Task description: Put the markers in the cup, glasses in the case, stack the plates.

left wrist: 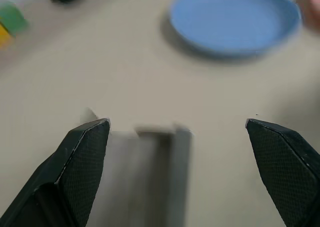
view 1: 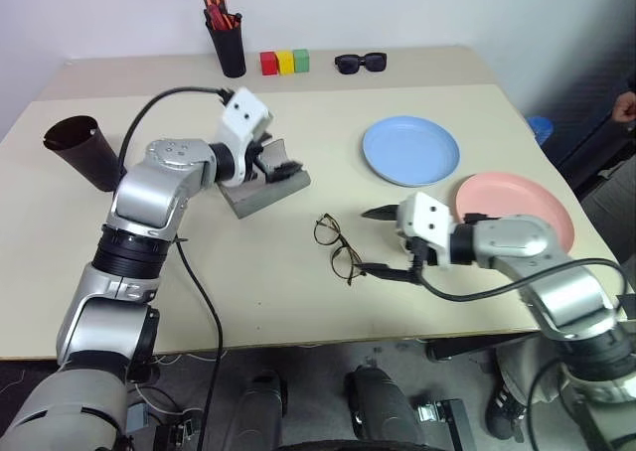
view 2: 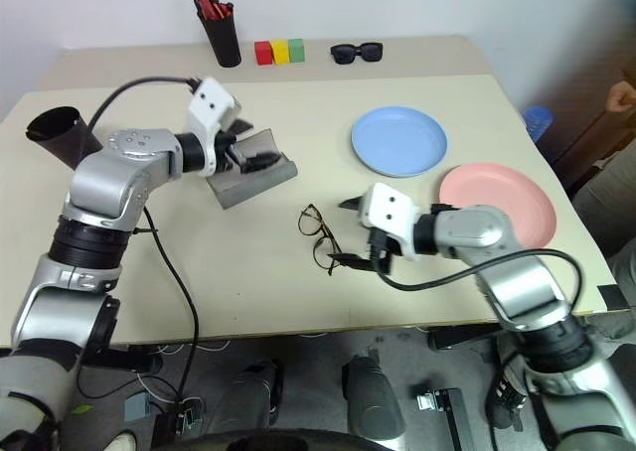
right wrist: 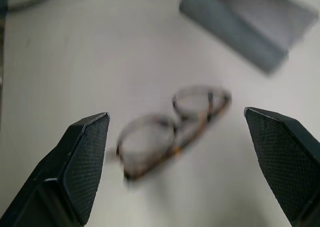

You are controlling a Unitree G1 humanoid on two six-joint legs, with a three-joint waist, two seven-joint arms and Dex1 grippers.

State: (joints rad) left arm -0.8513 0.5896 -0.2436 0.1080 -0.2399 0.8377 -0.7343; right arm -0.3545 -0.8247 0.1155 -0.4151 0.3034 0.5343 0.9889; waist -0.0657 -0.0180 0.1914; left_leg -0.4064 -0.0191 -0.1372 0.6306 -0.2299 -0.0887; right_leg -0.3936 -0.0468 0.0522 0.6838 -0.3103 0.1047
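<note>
The beige surface carries everything I work on. The light blue plate lies beyond my right jaws, and the salmon pink plate sits just past my right forearm, the two plates side by side and not stacked. The grey case lies open directly under my left jaws, which hang over it spread wide with nothing between them; in the left wrist view the case sits low between my two fingers. The black cup stands well off to the outer side of my left arm, near the surface's edge. The glasses rest on the surface just in front of my right jaws, which also stand wide apart and empty, one fingertip on each side of the frame's end; the right wrist view shows the glasses between my fingers, untouched. Far beyond my left jaws stand a black pen pot of red-orange markers, three coloured blocks and black sunglasses
</note>
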